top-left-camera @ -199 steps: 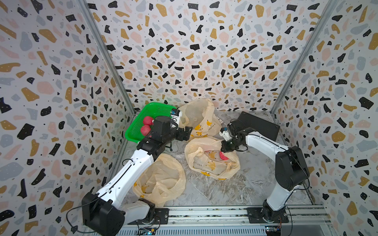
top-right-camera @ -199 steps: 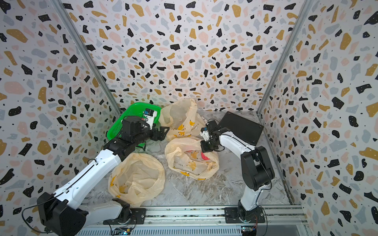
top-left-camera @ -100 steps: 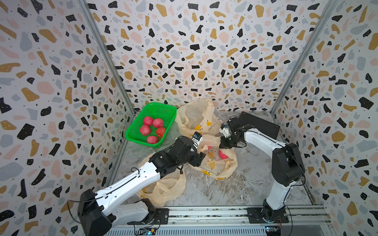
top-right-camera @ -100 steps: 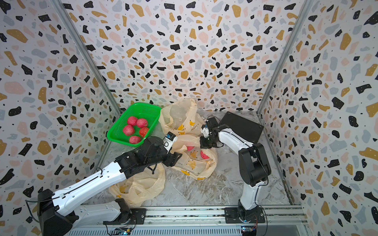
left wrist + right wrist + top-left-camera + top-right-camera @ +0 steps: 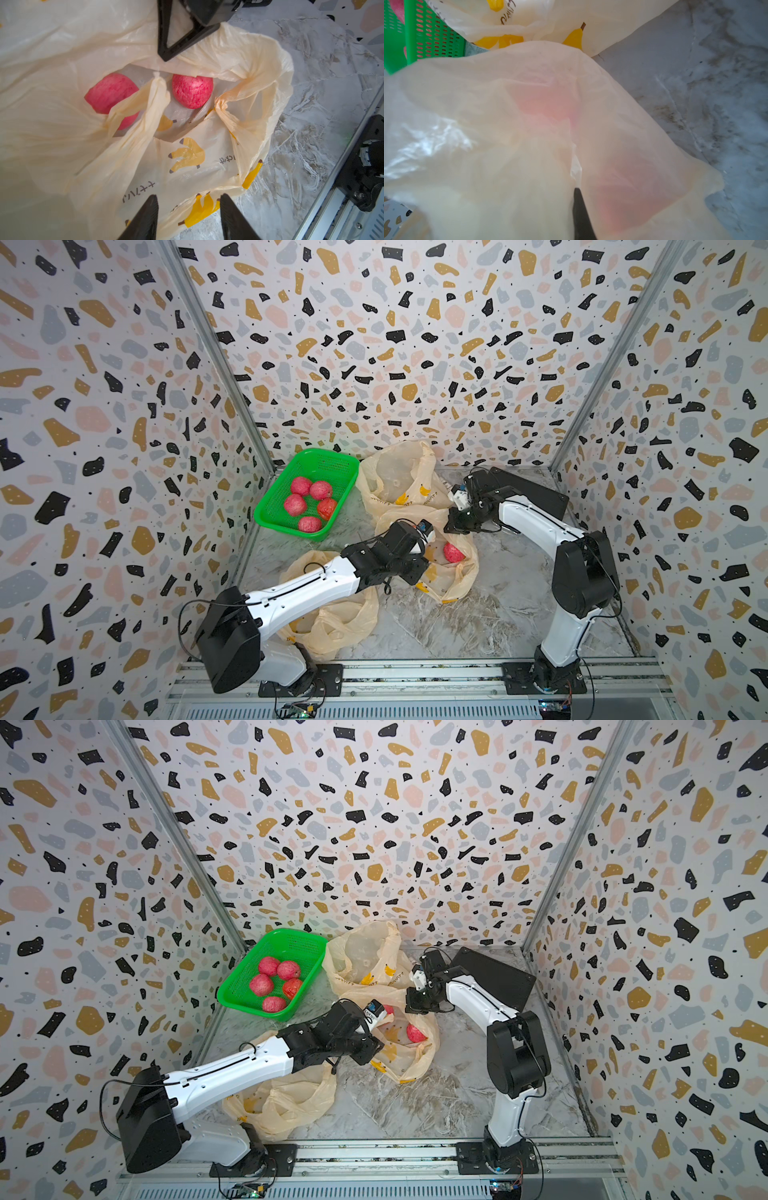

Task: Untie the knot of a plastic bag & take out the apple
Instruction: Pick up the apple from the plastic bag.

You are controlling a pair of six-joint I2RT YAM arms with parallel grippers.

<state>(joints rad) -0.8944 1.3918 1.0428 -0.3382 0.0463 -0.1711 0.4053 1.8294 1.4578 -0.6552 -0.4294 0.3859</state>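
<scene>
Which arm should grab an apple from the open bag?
Left. The left pincer, jaws apart, hangs over the open bag, with two apples bare inside. The right pincer is shut on the bag rim, so it looks busy.

Open bag (image 5: 455, 587) holds apple (image 5: 453, 552); left hand (image 5: 417, 569) above.

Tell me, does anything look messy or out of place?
Nothing spilled or broken. Two bags lie crumpled: the front bag under the left arm, the back bag beside the green basket. The middle bag gapes open with two apples inside.
</scene>
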